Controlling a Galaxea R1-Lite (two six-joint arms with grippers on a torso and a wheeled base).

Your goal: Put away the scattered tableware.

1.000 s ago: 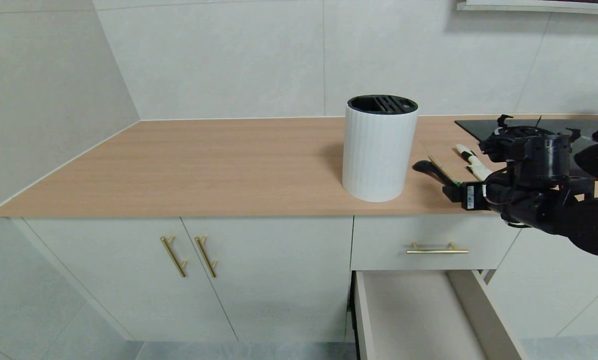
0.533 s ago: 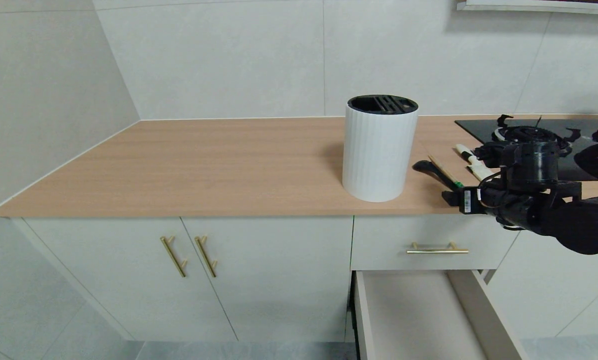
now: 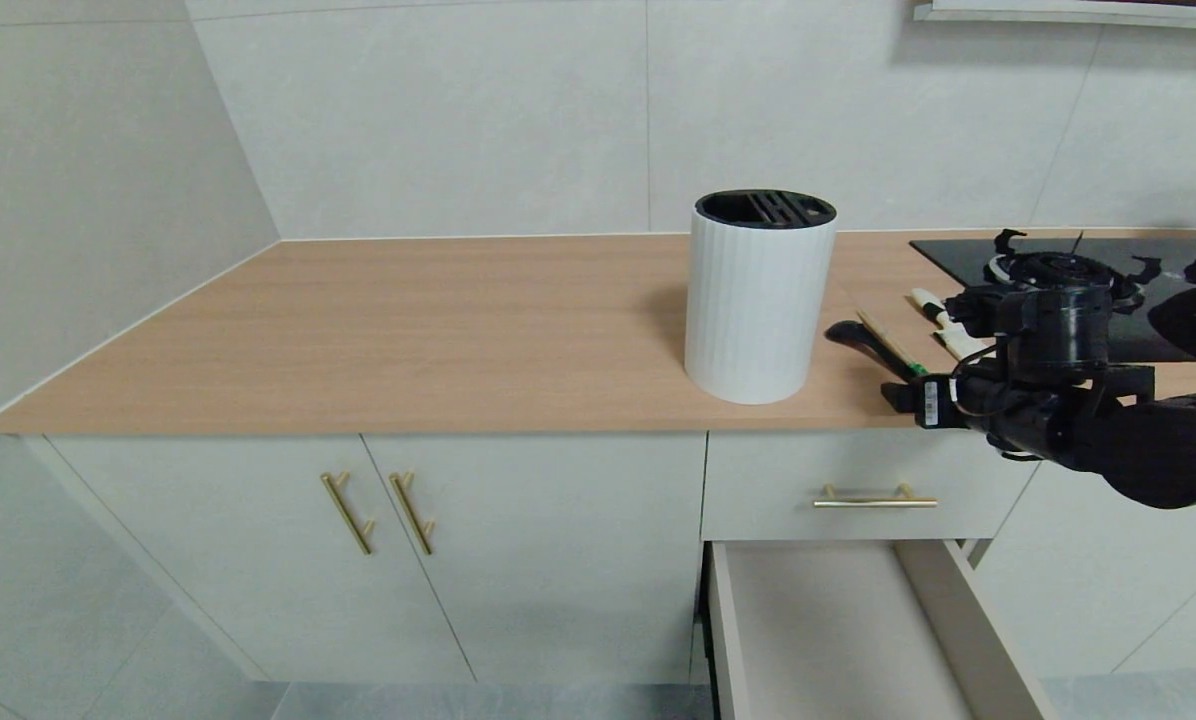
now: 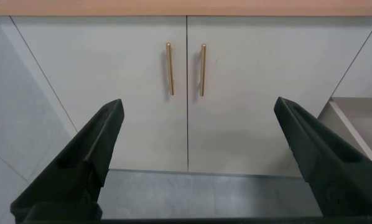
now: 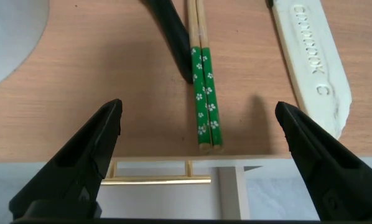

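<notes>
Chopsticks point(image 5: 204, 93), a black handle point(image 5: 171, 38) & a white tool point(image 5: 311, 68) lie at the table point(image 3: 408, 330) edge, mid-right of head view, just right of the white holder point(image 3: 758, 300). R jaws spread wide over chopsticks. L jaws spread too, facing cupboard doors point(image 4: 186, 118).

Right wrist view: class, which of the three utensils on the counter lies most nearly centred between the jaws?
The chopsticks, the pair with green flowered ends; the black handle and white utensil lie to either side.
</notes>
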